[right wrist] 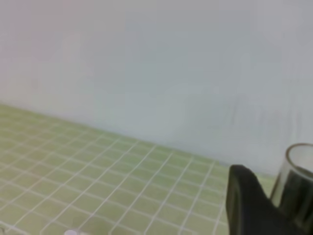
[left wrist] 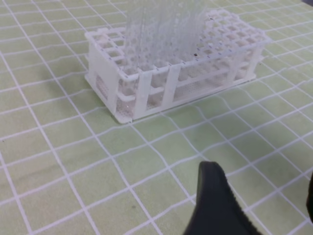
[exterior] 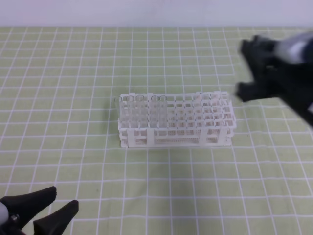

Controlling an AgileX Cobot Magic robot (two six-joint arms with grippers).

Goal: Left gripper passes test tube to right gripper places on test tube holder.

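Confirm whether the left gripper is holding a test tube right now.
No, the left gripper sits open at the near-left with nothing between its fingers, away from the test tube holder.

White lattice rack (exterior: 176, 125) stands mid-counter, clear tubes upright in its left end; another clear tube (right wrist: 296, 181) sits between the right pincer's fingers.

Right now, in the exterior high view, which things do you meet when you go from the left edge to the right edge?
left gripper, open, at the bottom left → test tubes standing in the rack's left end → test tube holder → right gripper, blurred, at the upper right.
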